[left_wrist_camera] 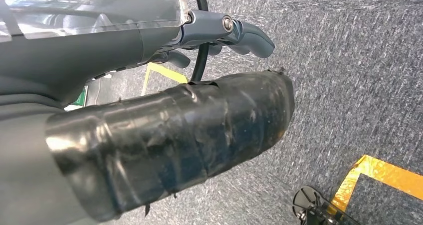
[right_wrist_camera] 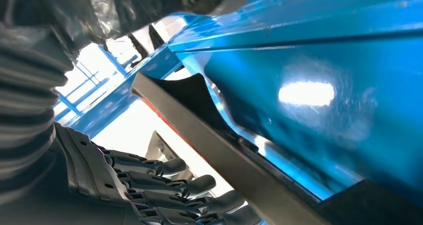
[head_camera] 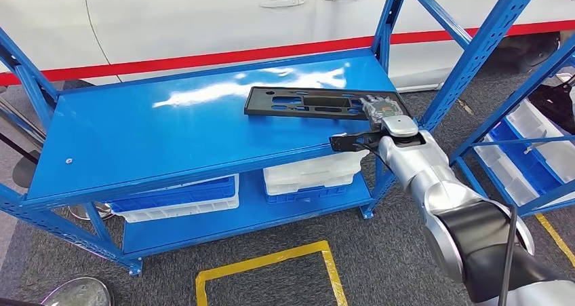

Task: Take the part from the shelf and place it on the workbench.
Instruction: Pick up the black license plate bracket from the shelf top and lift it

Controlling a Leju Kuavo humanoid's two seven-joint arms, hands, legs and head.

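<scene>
Right hand (head_camera: pixel 385 112) is laid at the end of the black part (head_camera: pixel 313 103) tilted on the blue shelf (head_camera: pixel 135 136), fingers spread beside it ungripped; closing and lifting is judged next.

text: no readable lettering anywhere | shelf (head_camera: pixel 169 126): bare blue, no label | part (head_camera: pixel 319 103): black, no marking legible | bins (head_camera: pixel 308 177): no tags readable | floor tape (head_camera: pixel 271 258): plain yellow, no figures | car panel (head_camera: pixel 203 14): no badge or lettering
</scene>
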